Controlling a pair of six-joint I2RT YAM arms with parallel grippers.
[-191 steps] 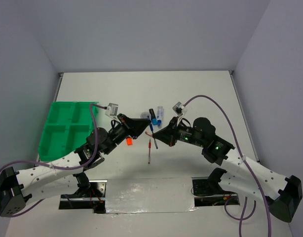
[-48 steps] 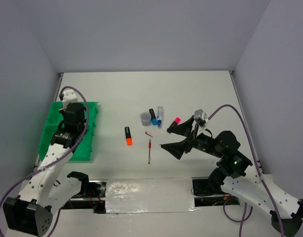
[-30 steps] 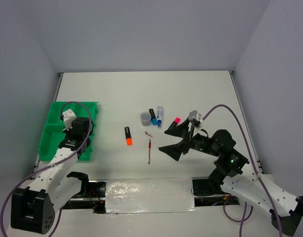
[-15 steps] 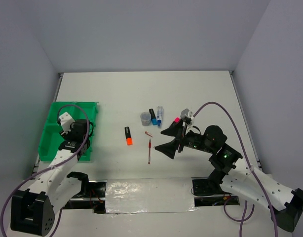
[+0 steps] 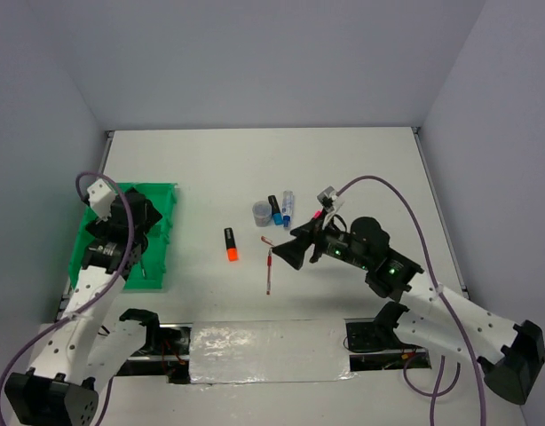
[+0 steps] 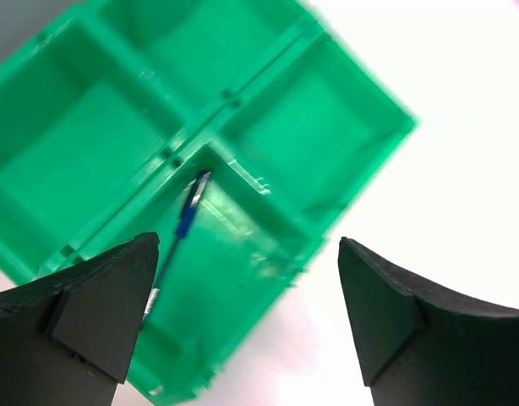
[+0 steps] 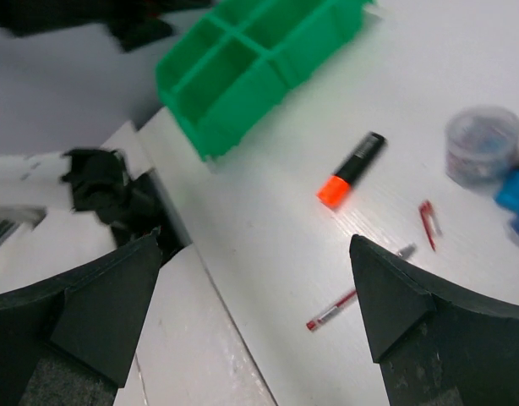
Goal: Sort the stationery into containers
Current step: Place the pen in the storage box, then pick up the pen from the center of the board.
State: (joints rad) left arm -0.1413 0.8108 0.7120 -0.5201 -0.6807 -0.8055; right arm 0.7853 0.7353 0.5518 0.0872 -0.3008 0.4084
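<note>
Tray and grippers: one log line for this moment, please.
left gripper open over tray; blue pen in tray; right gripper open, empty

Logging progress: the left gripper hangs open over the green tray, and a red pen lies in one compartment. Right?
The pen in the green tray is blue, not red; the left wrist view shows it. The left gripper does hang open over it.

Bright, even light; motion blur softens the green tray [image 6: 73,161].

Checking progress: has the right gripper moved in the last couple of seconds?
Yes. The right gripper has shifted left, nearer the red pen, which stayed put.
</note>
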